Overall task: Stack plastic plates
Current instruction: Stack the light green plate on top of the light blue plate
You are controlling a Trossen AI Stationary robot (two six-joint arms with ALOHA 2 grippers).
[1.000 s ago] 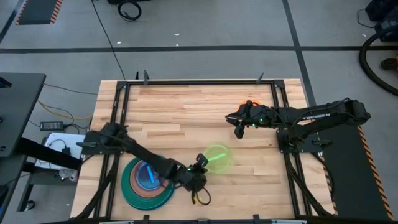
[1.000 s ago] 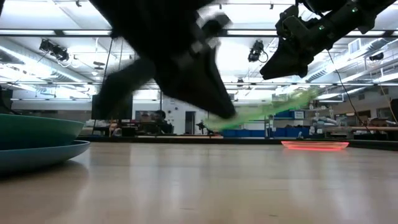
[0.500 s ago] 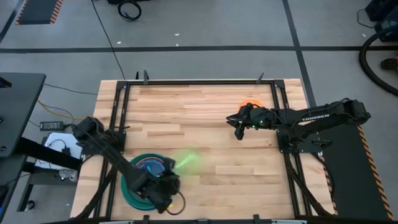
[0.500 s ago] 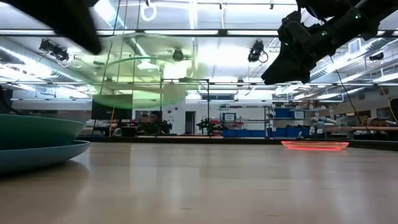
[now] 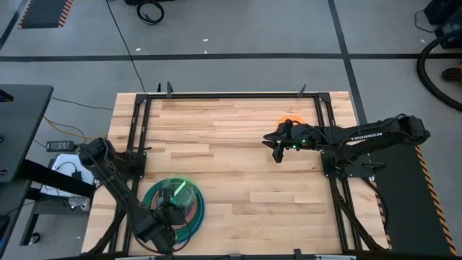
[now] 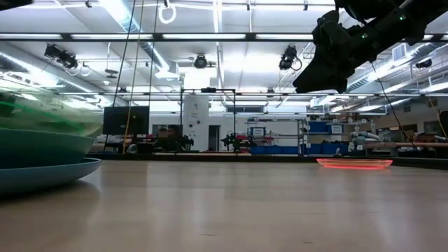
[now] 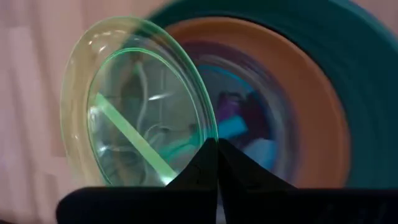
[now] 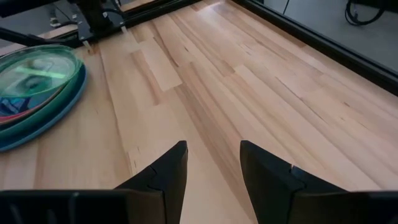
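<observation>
A stack of plates (image 5: 193,217) sits near the table's near-left corner, with a large blue and a teal plate at the bottom (image 6: 42,157). The tan-brown plate (image 7: 311,118) and smaller ones lie inside it. My left gripper (image 5: 172,209) is shut on the translucent green plate (image 5: 175,193), which hovers over the stack (image 8: 31,93). The orange plate (image 5: 292,123) rests flat on the table by the right side and also shows in the low view (image 6: 353,163). My right gripper (image 5: 276,149) hangs open above the table beside the orange plate, touching nothing. My left gripper (image 7: 216,152) pinches the green plate's rim (image 7: 200,138) between its two shut fingertips. The plate (image 7: 134,112) sits tilted in the hold, above the stack's inner plates. Whether its lower edge touches the stack, I cannot tell.
The wooden table (image 5: 231,173) has a black frame along its edges (image 5: 325,144). Bare wood (image 8: 205,87) lies between the stack and my right gripper (image 8: 214,168). A cable loops off the left arm near the table's near edge.
My left gripper has swung the green plate from the middle of the table's near side toward the left, ending over the stack. The plate stayed lifted clear the whole way and is now tilted above the stack.
</observation>
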